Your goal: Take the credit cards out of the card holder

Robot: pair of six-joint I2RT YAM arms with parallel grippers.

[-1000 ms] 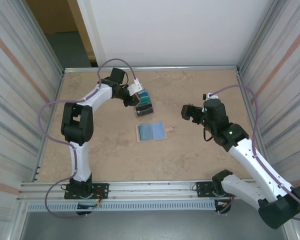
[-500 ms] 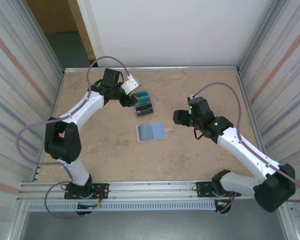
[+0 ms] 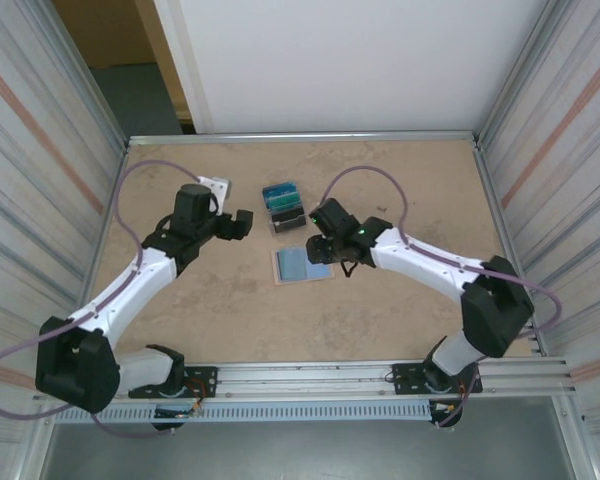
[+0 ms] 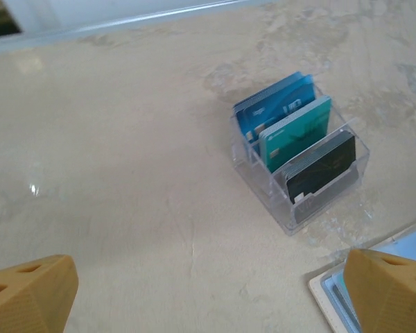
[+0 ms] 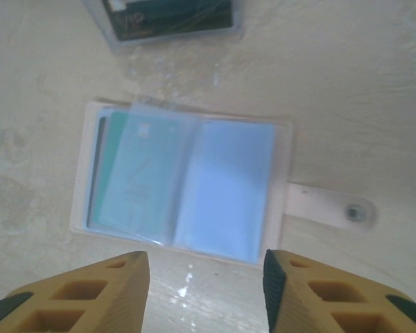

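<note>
The tan card holder (image 3: 292,266) lies open on the table, pale-blue lining up and its tab (image 5: 326,205) to the right. A teal credit card (image 5: 134,173) sits under its left clear sleeve, with a dark card edge (image 5: 100,163) behind it. Three stacks of credit cards, blue (image 4: 274,104), teal (image 4: 296,132) and black (image 4: 320,166), stand upright in a clear slotted stand (image 3: 285,208). My right gripper (image 5: 204,284) hovers open over the holder's near edge, nothing between its fingers. To the left of the stand, my left gripper (image 3: 238,222) is wide open and empty.
Metal walls close in the beige table on the left, right and back. The rail with the arm bases (image 3: 300,380) runs along the front. The holder's corner (image 4: 402,267) shows beside my left gripper's right finger (image 4: 392,288).
My left gripper has let go at the stand, opened wide and drawn back to the left. My right arm has swung left over the card holder, its jaws narrowing.
</note>
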